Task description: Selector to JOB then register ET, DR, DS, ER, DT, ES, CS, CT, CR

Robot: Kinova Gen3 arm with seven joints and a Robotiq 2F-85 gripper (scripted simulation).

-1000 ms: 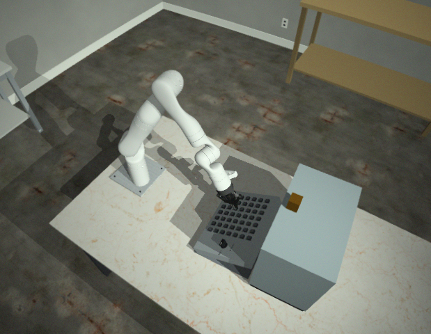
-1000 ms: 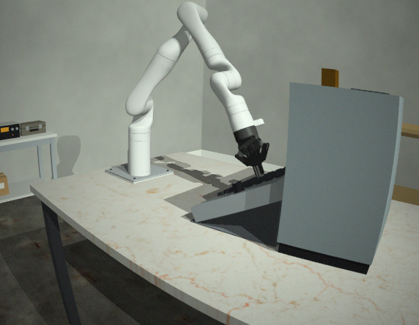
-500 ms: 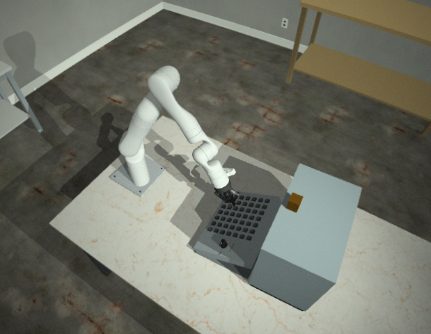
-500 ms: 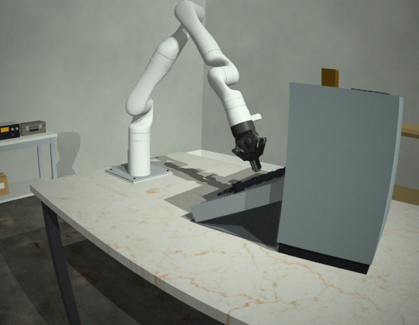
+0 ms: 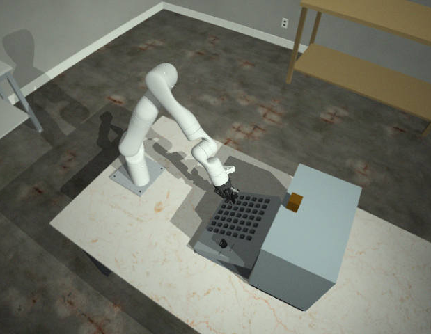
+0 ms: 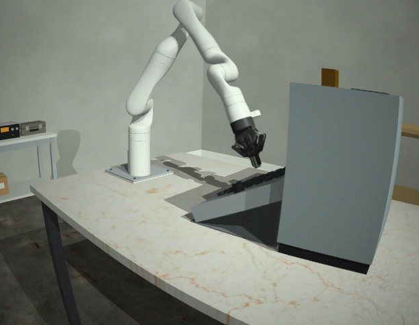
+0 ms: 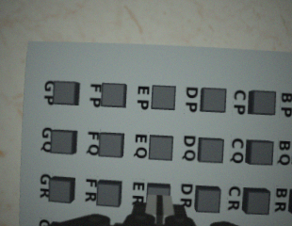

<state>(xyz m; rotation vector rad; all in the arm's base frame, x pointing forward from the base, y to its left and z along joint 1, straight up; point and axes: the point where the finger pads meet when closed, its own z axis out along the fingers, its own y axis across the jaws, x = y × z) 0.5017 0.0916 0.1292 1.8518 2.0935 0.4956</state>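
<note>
Clenched gripper (image 5: pixel 232 202) (image 6: pixel 256 166) (image 7: pixel 158 211) above the sloping key panel (image 5: pixel 237 248) (image 6: pixel 233 204) (image 7: pixel 113 61), orange block (image 5: pixel 294 202) (image 6: pixel 329 77) atop the grey cabinet (image 5: pixel 316 223) (image 6: pixel 338 168).

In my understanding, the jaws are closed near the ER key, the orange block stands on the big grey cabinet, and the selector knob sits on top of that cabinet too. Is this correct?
Not quite: the selector knob is on the sloped key panel, beside the keys, as the top view shows. The rest is right.
</note>
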